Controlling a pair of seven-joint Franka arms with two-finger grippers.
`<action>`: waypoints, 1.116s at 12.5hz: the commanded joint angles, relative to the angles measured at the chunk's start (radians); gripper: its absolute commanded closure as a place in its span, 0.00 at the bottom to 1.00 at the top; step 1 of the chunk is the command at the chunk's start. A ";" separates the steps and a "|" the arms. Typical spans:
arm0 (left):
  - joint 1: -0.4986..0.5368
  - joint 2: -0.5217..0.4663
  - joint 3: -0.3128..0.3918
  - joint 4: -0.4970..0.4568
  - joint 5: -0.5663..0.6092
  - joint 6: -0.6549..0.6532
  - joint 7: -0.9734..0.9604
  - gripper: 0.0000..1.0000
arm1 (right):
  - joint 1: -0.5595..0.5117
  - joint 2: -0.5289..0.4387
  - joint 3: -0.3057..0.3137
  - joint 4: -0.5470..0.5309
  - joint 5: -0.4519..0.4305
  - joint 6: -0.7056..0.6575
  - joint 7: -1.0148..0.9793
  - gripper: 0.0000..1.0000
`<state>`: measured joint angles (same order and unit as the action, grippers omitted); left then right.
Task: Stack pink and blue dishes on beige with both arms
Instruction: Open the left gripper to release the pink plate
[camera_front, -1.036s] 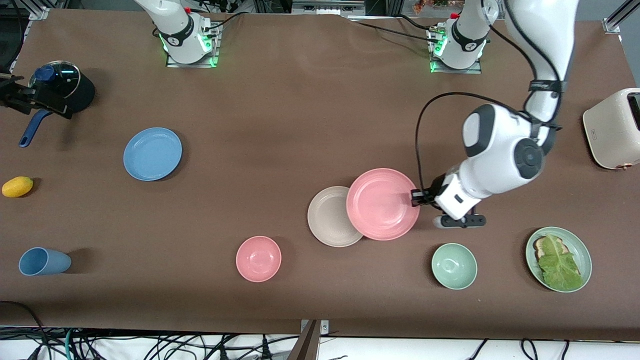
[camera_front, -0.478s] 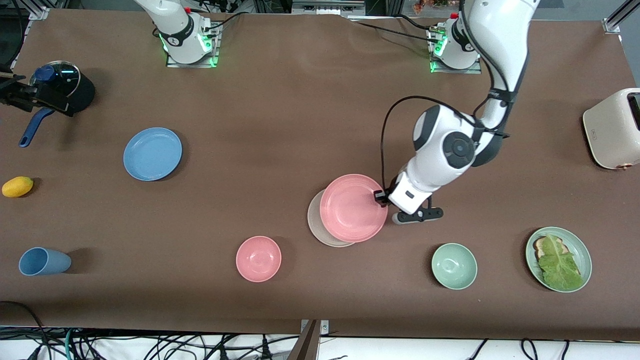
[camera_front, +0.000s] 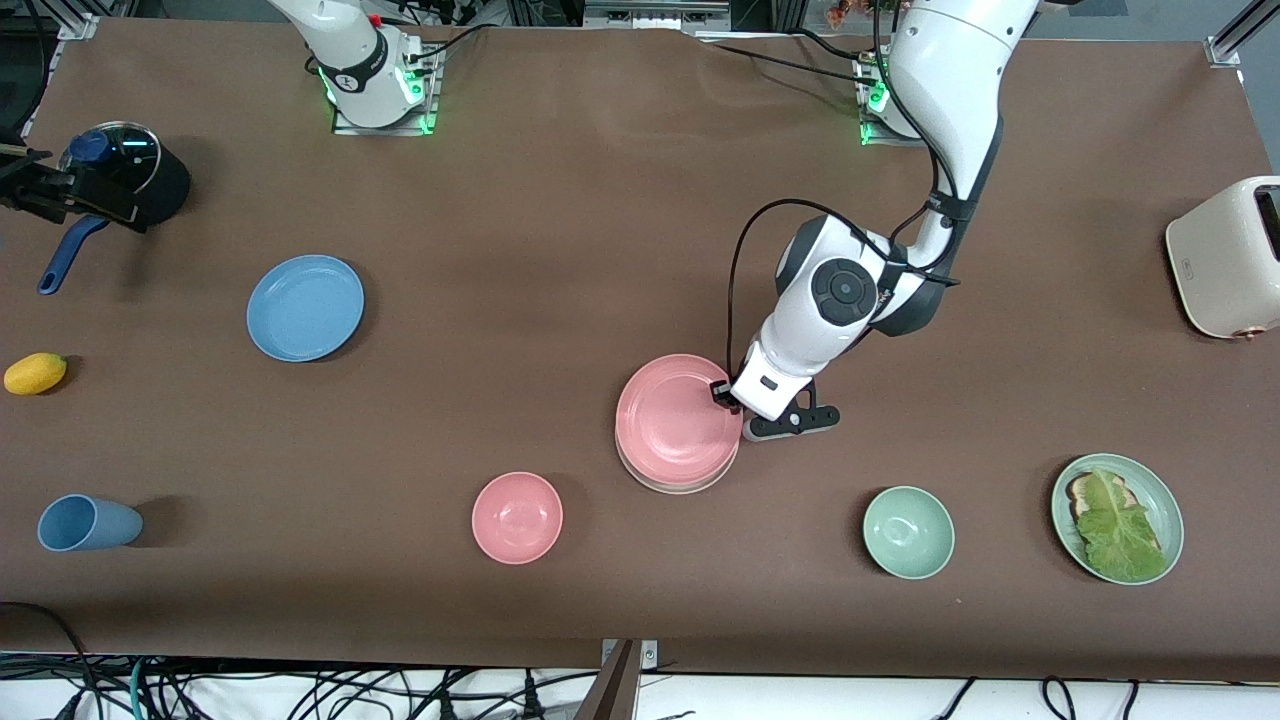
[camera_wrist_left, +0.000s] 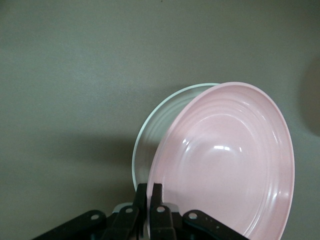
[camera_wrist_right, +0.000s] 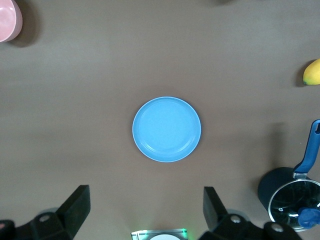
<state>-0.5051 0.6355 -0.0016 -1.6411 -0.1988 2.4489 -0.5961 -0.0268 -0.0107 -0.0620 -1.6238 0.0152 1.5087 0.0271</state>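
While a second ago the pink plate (camera_front: 678, 421) only overlapped the beige plate's (camera_front: 668, 486) edge toward the left arm's end of the table, it now sits almost squarely over it; just a thin beige crescent shows on the side nearer the front camera. In the left wrist view the pink plate is tilted, so I'd say it's not set down yet.

Left gripper (camera_front: 724, 393): jaws clamped tight on the pink plate's rim, over the stack's edge nearest its own arm. Release looks like the next step, after lowering flat.

Right gripper (camera_wrist_right: 145, 210): jaws fully apart, holding nothing, hanging high over the blue plate (camera_front: 305, 307). Blue plate lies flat and untouched toward the right arm's end of the table, well apart from the stack, farther from the front camera than the pink bowl (camera_front: 517, 517).

Roughly half done by my read: pink nearly placed, blue to go.
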 joint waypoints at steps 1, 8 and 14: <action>-0.020 0.045 0.012 0.021 0.033 0.063 -0.047 1.00 | -0.007 -0.009 0.002 -0.001 0.003 -0.010 -0.010 0.00; -0.021 0.073 0.017 0.027 0.032 0.107 -0.039 0.75 | -0.007 -0.009 0.002 -0.001 0.003 -0.010 -0.010 0.00; -0.007 0.059 0.020 0.030 0.033 0.102 -0.031 0.09 | -0.007 -0.009 0.002 -0.001 0.002 -0.012 -0.010 0.00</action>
<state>-0.5121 0.7011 0.0099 -1.6227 -0.1973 2.5537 -0.6135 -0.0268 -0.0108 -0.0622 -1.6238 0.0152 1.5075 0.0271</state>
